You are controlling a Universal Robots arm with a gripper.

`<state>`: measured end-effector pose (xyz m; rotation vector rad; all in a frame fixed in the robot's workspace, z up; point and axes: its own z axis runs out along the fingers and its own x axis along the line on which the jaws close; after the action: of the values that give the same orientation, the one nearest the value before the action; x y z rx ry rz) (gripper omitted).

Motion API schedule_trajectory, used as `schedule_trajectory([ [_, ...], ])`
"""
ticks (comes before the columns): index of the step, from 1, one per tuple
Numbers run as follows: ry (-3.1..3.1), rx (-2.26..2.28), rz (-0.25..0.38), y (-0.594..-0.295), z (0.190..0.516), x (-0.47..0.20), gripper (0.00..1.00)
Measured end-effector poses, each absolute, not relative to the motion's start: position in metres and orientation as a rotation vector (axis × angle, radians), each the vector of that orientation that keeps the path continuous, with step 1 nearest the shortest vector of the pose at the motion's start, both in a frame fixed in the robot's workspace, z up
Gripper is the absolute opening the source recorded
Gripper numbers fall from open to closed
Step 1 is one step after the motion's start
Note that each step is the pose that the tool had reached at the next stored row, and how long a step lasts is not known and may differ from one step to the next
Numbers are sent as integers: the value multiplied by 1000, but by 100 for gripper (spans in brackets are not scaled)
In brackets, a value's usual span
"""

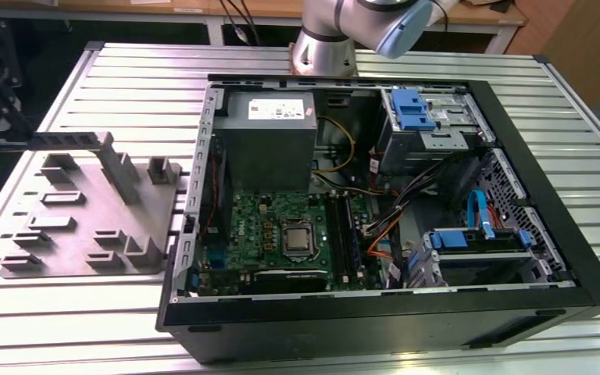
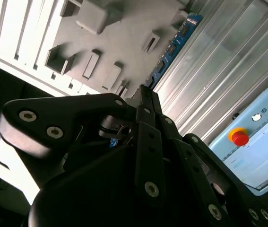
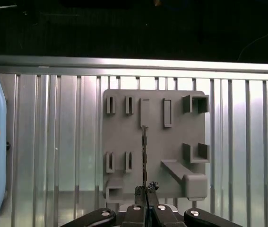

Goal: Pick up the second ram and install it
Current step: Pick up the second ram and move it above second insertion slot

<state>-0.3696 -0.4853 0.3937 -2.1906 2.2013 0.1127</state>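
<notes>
Ribbed bench [image 3: 53,142] under the fixture plate [image 3: 171,142] — your pincer [image 3: 146,190] grips the second ram [image 3: 143,146] above it; installing remains.

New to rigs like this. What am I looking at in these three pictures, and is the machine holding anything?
This is one robot arm with a gripper at its end. The exterior view, taken off the arm, shows a slotted metal table carrying an open computer case and, toward that view's left, a grey fixture plate. Both wrist views come from cameras riding on the arm. In the first wrist view the gripper is shut on the second ram, a thin memory stick seen edge-on, held over the fixture plate.
</notes>
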Motion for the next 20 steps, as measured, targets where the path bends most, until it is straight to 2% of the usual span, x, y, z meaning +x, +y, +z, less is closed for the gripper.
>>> schedule_trajectory([
  [20, 2202, -2191, 114, -485, 393, -280, 12],
])
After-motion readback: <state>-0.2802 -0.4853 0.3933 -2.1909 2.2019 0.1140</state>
